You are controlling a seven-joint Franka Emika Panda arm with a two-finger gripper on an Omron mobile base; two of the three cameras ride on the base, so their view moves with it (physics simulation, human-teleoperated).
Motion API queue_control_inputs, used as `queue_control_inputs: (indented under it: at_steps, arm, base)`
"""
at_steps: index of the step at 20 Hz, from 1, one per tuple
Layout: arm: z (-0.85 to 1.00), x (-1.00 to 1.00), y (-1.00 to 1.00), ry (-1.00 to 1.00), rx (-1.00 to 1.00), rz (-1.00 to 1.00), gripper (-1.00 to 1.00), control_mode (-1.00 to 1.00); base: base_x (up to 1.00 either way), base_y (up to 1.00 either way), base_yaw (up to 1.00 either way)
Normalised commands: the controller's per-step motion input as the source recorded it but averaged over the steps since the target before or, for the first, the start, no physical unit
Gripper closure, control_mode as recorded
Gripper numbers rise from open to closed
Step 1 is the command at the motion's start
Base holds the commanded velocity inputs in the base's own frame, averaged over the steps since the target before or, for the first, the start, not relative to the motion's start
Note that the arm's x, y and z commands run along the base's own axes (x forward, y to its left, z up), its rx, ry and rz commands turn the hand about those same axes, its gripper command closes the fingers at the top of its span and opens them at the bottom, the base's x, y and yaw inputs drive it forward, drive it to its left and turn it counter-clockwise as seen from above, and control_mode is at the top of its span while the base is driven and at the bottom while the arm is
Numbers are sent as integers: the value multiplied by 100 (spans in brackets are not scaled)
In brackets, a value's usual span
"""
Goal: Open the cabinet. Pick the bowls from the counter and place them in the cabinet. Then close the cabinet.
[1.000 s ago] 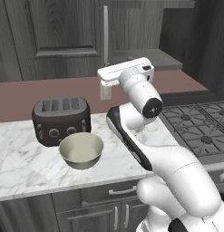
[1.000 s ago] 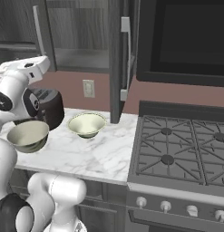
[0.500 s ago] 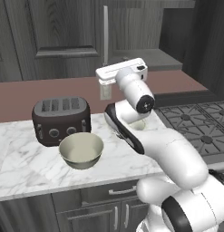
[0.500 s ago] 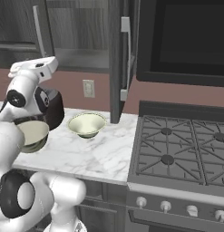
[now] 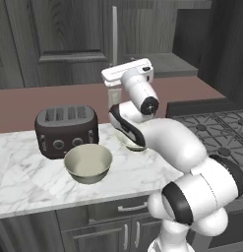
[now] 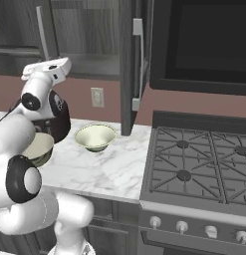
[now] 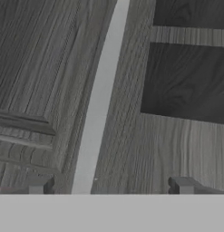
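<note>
The cabinet has its left door shut and its right door swung open, edge-on in the right base view. My gripper is open in front of the left door's silver bar handle, which runs between the fingertips, nearer the left one, with no contact visible. The hand hovers high above the counter. The larger bowl sits near the counter's front. The smaller bowl stands further back, partly behind my arm in the left base view.
A dark toaster stands behind the larger bowl. A black gas stove adjoins the counter on the right, below a dark microwave. The open door juts out above the counter's right end. Low cabinets lie below.
The hand has edged up and closer to the left door's handle while the arm's elbow swung round. The jaws stayed open and the bowls have not moved.
</note>
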Motion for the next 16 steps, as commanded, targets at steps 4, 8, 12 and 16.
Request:
queue_control_inputs:
  at_steps: [4, 8, 12, 16]
  arm:
    - [0, 45, 26, -2, 0, -5, -100, -100]
    - [0, 49, 26, -1, 0, -5, -100, -100]
    - [0, 57, 25, 0, 0, -6, -100, -100]
    - [0, 60, 29, 0, 0, -7, -100, -100]
  base:
    - [0, 0, 0]
    - [0, 0, 0]
    - [0, 0, 0]
    - [0, 0, 0]
